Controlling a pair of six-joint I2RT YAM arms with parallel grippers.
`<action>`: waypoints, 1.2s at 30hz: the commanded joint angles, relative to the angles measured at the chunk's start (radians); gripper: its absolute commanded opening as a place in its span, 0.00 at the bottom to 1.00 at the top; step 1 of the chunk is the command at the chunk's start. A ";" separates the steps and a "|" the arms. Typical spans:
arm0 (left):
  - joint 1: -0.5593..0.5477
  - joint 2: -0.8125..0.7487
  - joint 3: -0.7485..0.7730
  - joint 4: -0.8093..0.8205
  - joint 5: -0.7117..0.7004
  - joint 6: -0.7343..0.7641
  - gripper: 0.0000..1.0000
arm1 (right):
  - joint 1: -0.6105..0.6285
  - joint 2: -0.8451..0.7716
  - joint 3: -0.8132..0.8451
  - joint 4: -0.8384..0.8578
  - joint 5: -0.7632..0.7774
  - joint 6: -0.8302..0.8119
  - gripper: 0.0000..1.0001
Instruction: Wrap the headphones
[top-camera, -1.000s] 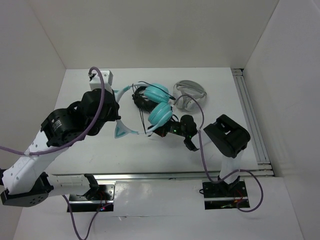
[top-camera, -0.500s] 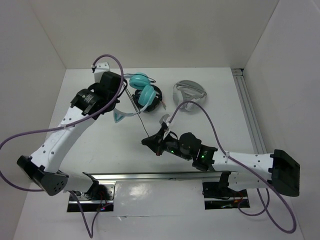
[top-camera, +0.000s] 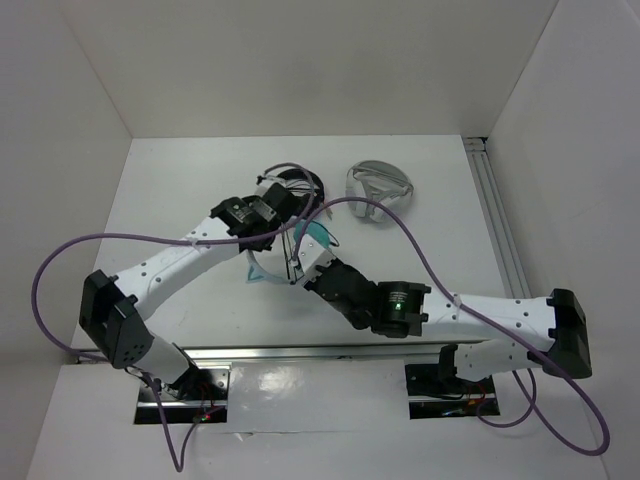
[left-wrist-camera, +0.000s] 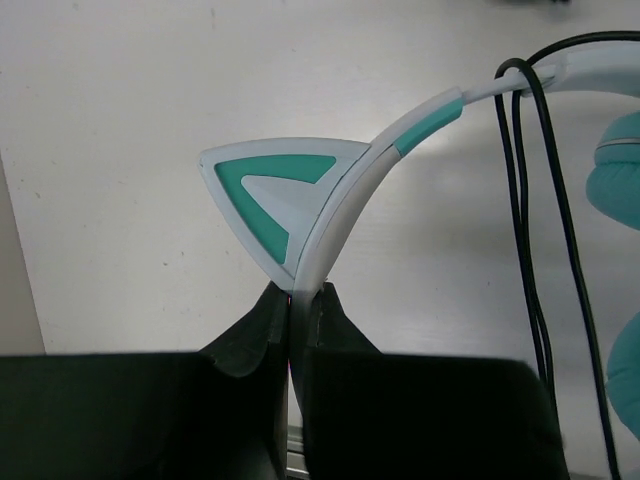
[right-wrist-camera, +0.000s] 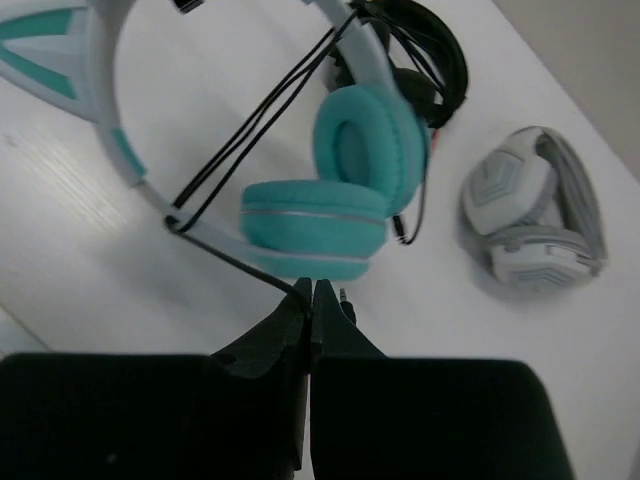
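The teal headphones (right-wrist-camera: 345, 200) hang in front of me, their ear cups side by side and the pale headband (left-wrist-camera: 350, 190) arching off with a cat ear (left-wrist-camera: 265, 195) on it. My left gripper (left-wrist-camera: 298, 295) is shut on the headband just below that ear. The thin black cable (right-wrist-camera: 240, 150) runs in loops across the headband. My right gripper (right-wrist-camera: 312, 288) is shut on the cable close to its plug (right-wrist-camera: 345, 297), just below the lower cup. From above, both grippers meet at mid-table, the left gripper (top-camera: 262, 240) beside the right gripper (top-camera: 303, 262), hiding most of the headphones (top-camera: 318, 236).
Black headphones (top-camera: 290, 180) lie just behind the teal pair, also in the right wrist view (right-wrist-camera: 420, 50). White-grey headphones (top-camera: 378, 190) lie at the back right (right-wrist-camera: 535, 210). A metal rail (top-camera: 495, 220) runs along the right edge, white walls on three sides.
The left arm has brought the headphones from beside the black pair toward the table's middle. The right arm has raised its gripper and closed in under the ear cups, cable still pinched.
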 joint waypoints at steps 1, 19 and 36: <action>-0.049 0.017 -0.058 0.056 -0.017 0.108 0.00 | 0.010 -0.028 0.049 -0.006 0.216 -0.129 0.02; -0.271 -0.223 -0.243 0.156 0.444 0.311 0.00 | 0.083 -0.174 -0.161 0.330 0.368 -0.382 0.06; -0.271 -0.113 -0.251 0.117 0.588 0.287 0.00 | 0.093 -0.205 -0.236 0.453 0.360 -0.526 0.05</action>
